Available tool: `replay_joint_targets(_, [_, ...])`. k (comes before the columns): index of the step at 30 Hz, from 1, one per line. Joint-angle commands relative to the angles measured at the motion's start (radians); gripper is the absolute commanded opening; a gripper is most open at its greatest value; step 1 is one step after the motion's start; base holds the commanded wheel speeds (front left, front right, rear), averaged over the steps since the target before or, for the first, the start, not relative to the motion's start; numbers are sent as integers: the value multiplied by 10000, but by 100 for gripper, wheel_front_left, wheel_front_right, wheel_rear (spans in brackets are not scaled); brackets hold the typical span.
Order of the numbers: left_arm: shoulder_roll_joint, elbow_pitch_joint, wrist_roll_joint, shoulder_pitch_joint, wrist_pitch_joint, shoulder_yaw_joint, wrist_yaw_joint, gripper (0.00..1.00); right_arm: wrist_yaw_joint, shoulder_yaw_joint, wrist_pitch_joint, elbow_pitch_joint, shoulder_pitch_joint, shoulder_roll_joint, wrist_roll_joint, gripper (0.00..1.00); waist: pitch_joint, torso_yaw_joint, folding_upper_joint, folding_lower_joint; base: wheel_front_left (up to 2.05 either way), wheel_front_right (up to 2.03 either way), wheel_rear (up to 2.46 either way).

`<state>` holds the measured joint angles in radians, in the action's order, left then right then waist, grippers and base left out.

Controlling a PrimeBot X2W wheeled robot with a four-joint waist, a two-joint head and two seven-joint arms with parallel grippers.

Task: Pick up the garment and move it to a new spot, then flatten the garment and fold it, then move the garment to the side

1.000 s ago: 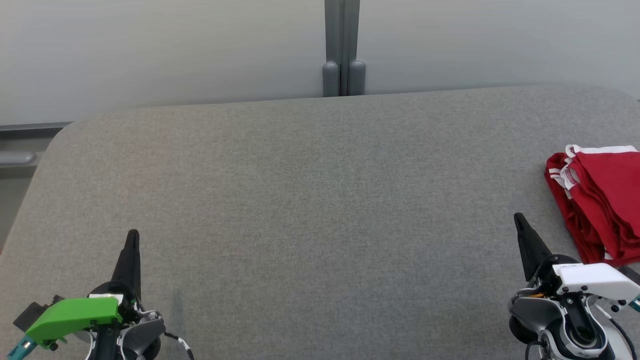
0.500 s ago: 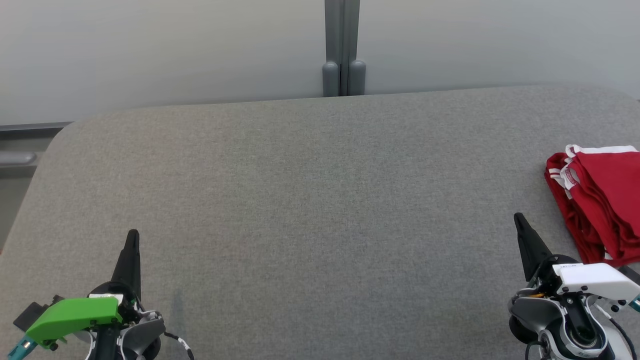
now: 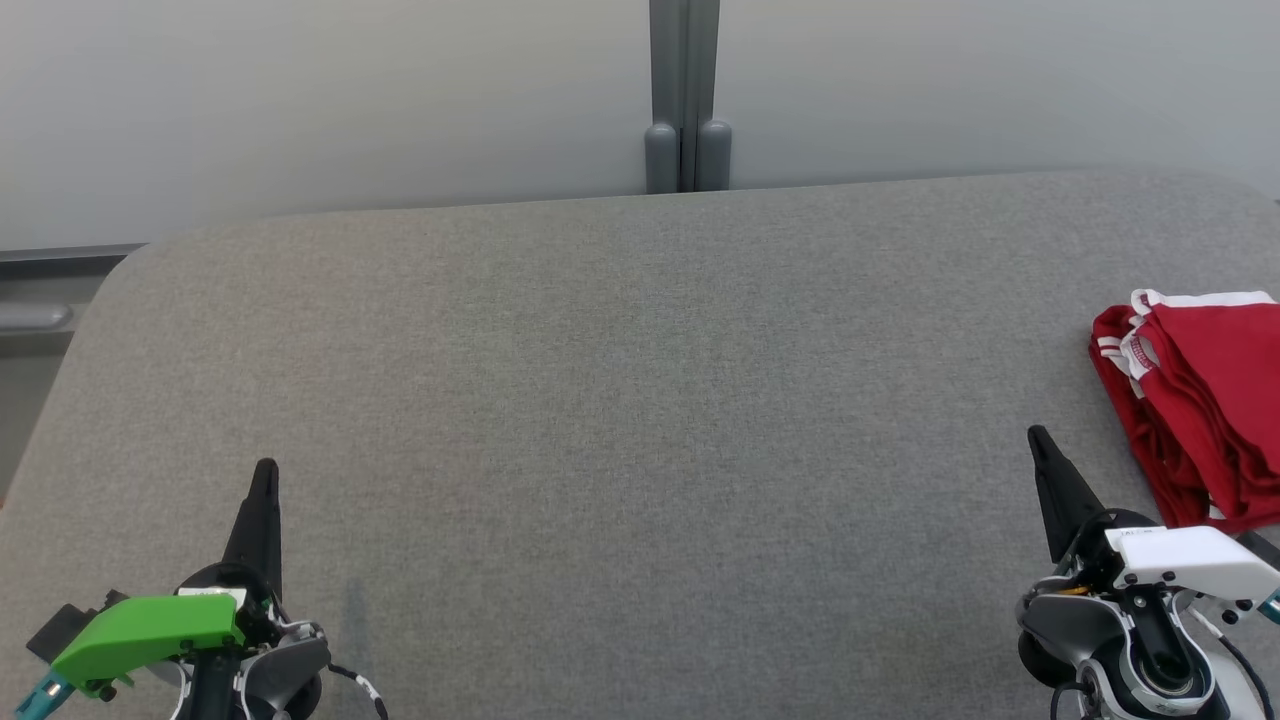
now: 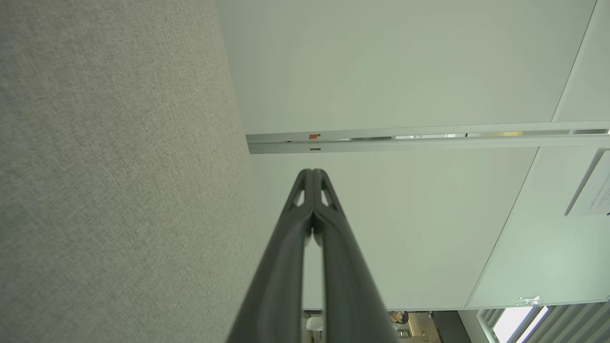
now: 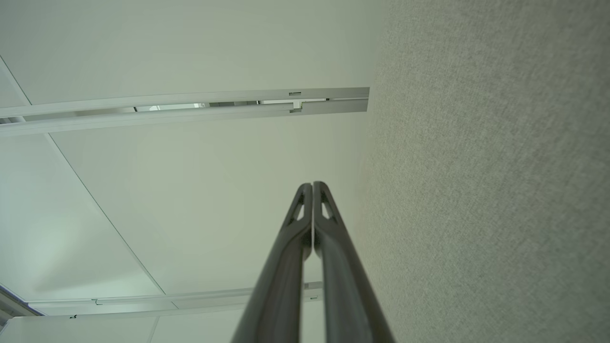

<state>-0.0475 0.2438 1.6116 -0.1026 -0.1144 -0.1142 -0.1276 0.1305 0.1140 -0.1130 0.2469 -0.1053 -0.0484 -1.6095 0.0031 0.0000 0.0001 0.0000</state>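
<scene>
Red garment point(image 3: 1195, 400) with white trim, stacked up in layers and parked way out at the right edge of the grey counter point(image 3: 640, 400), partly cut off by the frame. Looks folded, roughly anyway. Hard to call it neat from this angle.

Going by that: pick-up, flatten and fold most likely done. Move-to-the-side probably done too, or as good as. Just a read from the layout, mind.

Right hand point(image 3: 1037, 440) just beside the garment, off its lower left, not touching it. Fingers pressed together, nothing between them. Same story up close in the right wrist view: tips meeting, no cloth anywhere.

Left hand point(image 3: 265, 475) well apart from the garment, clear across the counter on its far left. Also pinched together and carrying nothing, going by the left wrist view.

Plain grey fabric surface stretching away left of the garment. Further back and to its left, a pale wall with a grey post point(image 3: 685, 100).

Left to do, best guess: not much. Maybe a tidy-up of the loose-looking trim edges at the garment's upper left. No way to judge the part of the garment past the frame edge, so can't fully sign off on the fold.
</scene>
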Motion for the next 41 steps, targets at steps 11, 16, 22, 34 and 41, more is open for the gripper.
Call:
replay_joint_targets(11, [-51, -5, 26, -111, -31, -20, -56, 0, 4, 14, -33, -47, -65, -34, -64, 0, 0, 0, -1, 0, 0, 0, 0])
replay_joint_targets(16, [-51, -4, 26, -111, -30, -20, -58, 0, 4, 13, -32, -47, -65, -34, -64, 0, 0, 0, -1, 0, 0, 0, 0])
replay_joint_targets(22, [-51, -3, 26, -111, -30, -20, -56, 0, 4, 13, -32, -47, -65, -34, -65, 0, 0, 0, -1, 0, 0, 0, 0])
replay_joint_targets(34, [-51, -3, 26, -111, -29, -19, -56, 0, 4, 13, -32, -48, -65, -34, -65, 0, 0, 0, -1, 0, 0, 0, 0])
replay_joint_targets(41, [-51, -3, 27, -111, -29, -19, -56, 0, 4, 12, -31, -48, -65, -34, -65, 0, 0, 0, -1, 0, 0, 0, 0])
